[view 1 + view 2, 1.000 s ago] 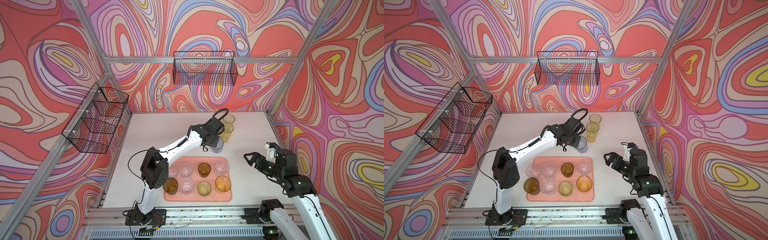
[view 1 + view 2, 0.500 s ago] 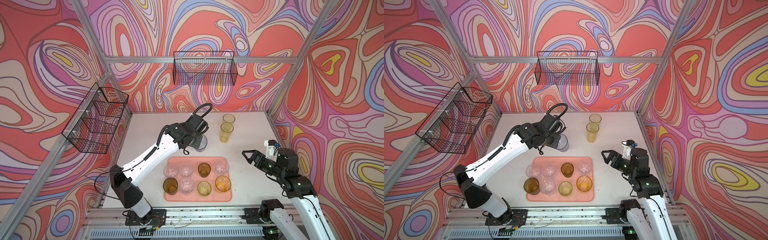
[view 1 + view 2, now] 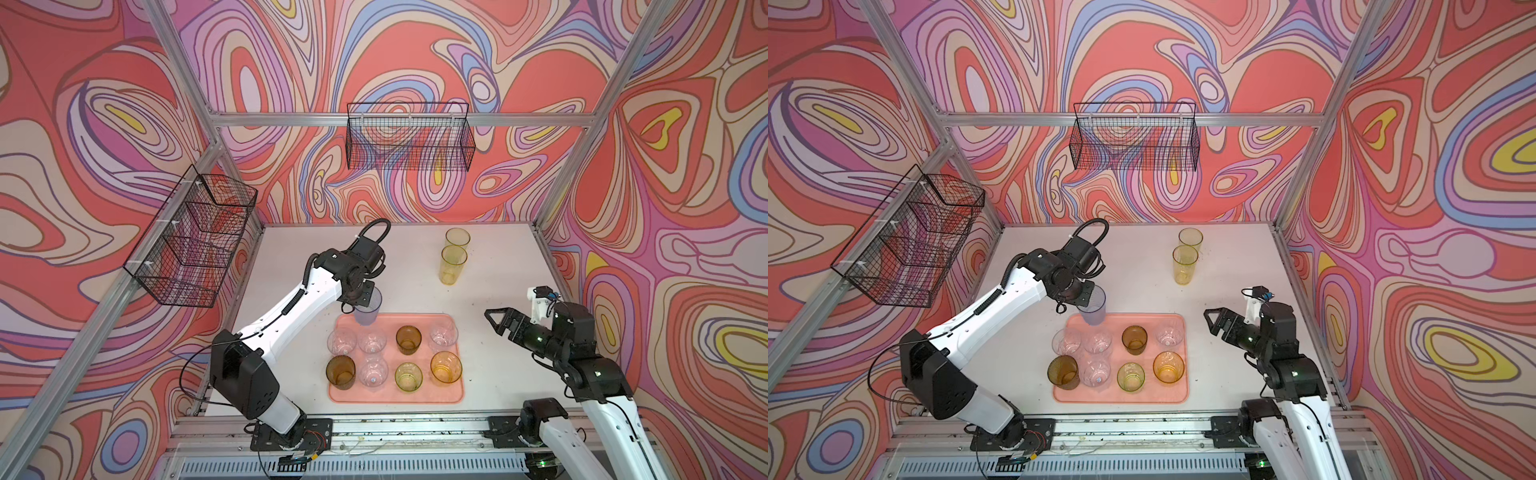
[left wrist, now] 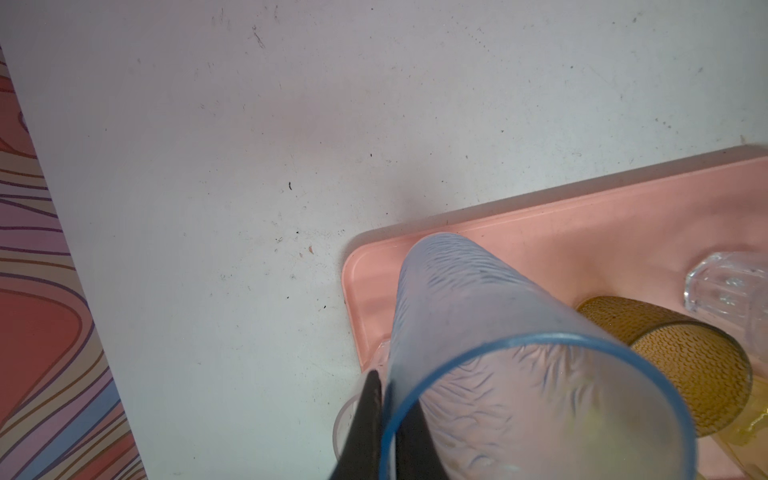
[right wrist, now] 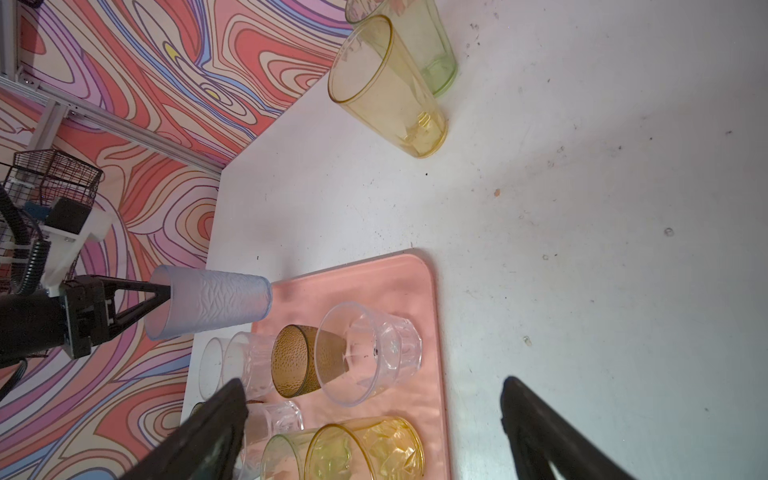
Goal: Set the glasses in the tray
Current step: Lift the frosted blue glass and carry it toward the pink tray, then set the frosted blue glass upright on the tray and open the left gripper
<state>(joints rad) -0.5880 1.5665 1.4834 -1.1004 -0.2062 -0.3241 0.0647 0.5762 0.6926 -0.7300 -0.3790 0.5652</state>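
now, left gripper (image 5: 164, 296) pinches blue tumbler (image 3: 367, 309) at tray (image 3: 395, 397) corner — right gripper (image 3: 493, 322) gapes empty.

Blue tumbler (image 3: 368, 309): pale frosted, wavy ripple texture. Tray (image 3: 415, 322): salmon pink. Amber tumblers (image 3: 408, 338) (image 3: 340, 372): dotted texture. Orange tumbler (image 3: 446, 368), green tumbler (image 3: 408, 376), clear tumblers (image 3: 444, 334): faceted. Yellow tumblers (image 3: 451, 266): translucent. Tabletop (image 3: 415, 282): off-white, dark specks. Walls (image 3: 395, 62): red-pink-lilac swirls, blue and yellow accents. Baskets (image 3: 409, 137): black wire. My left tool (image 5: 164, 293), right tool (image 3: 491, 321): black.
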